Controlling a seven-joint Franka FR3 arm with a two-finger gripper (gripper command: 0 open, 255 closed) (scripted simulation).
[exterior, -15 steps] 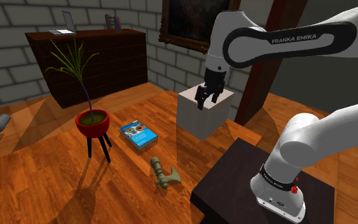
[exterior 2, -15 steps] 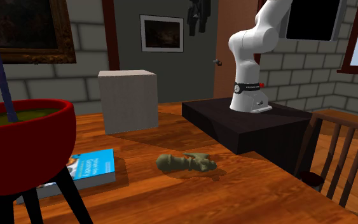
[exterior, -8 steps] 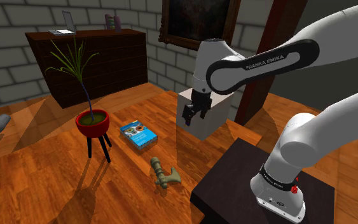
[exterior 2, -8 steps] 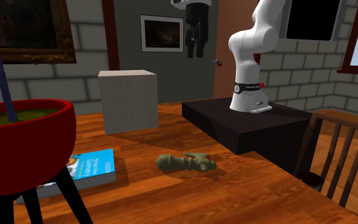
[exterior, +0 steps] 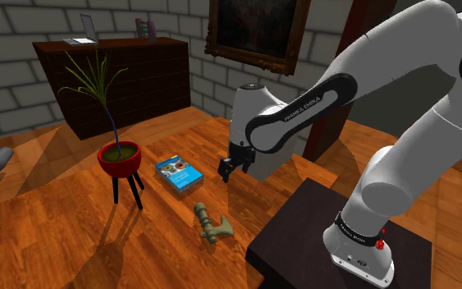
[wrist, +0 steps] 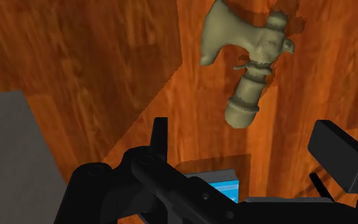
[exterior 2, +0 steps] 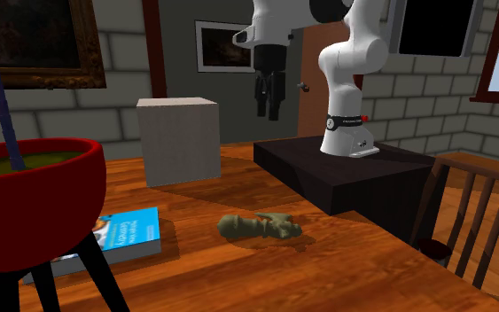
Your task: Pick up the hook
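Hook [wrist: 247, 70] untouched; pincer [exterior 2: 268, 108] wide open, empty, hovering above it.

hand [wrist: 247, 137]: fingers wide apart, nothing btwn them held | hook [wrist: 254, 83]: olive, lying flat on wooden surface [wrist: 95, 57], out past fingertips, roughly in line w/ gap, touching neither finger | grey box [wrist: 12, 159]: corner beside one finger | blue book [wrist: 225, 188]: edge seen btwn fingers, partly behind hand

Olive hook [exterior: 211, 223], blue book [exterior: 177, 174], red plant pot [exterior: 120, 158], black hand [exterior 2: 268, 113], orange wood-grain floor [exterior: 57, 238]
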